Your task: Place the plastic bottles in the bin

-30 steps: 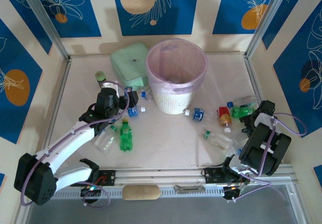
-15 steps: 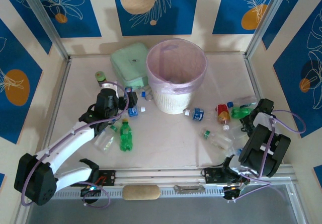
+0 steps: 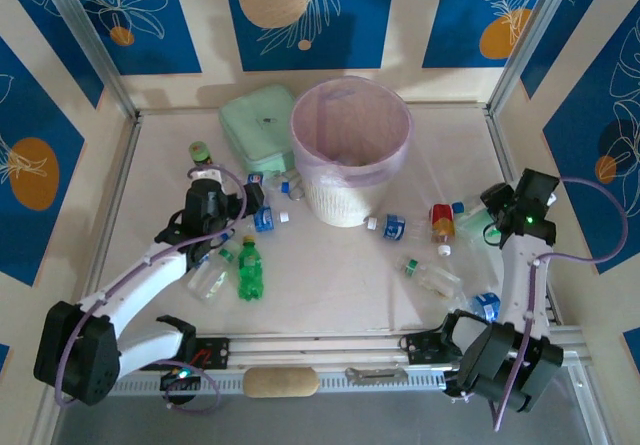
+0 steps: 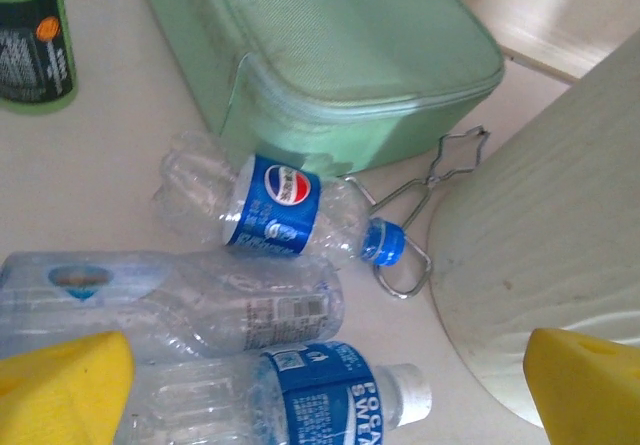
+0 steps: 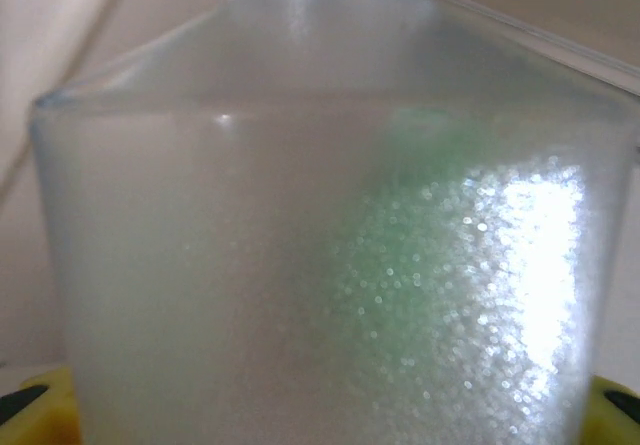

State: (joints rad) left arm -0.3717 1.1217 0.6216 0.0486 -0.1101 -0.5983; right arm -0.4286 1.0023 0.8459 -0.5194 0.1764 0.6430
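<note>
Overhead view of a pale table with 2 robot arms. The round white bin (image 3: 345, 200), lined with a pink bag, stands upright at the middle back. A mint-green box (image 3: 258, 125) sits just beside it on the left.

The right gripper (image 3: 488, 213) is near the table's right edge, pinching a frosted clear bottle (image 5: 320, 215). Its yellow pads (image 5: 35, 410) press the bottle's 2 sides, and a green tint shows through the plastic.

The left gripper (image 3: 248, 201) hovers just left of the bin, pads spread wide, gripping nothing. Under it 3 clear bottles lie on their sides: a Pepsi bottle (image 4: 285, 210) with a blue cap nearest the box, an unlabelled-looking bottle (image 4: 170, 305), and a white-capped bottle (image 4: 300, 400).

A green bottle (image 3: 249, 270) lies nearer the arm bases. A red-labelled bottle (image 3: 441, 223) lies right of the bin among other small bottles.
</note>
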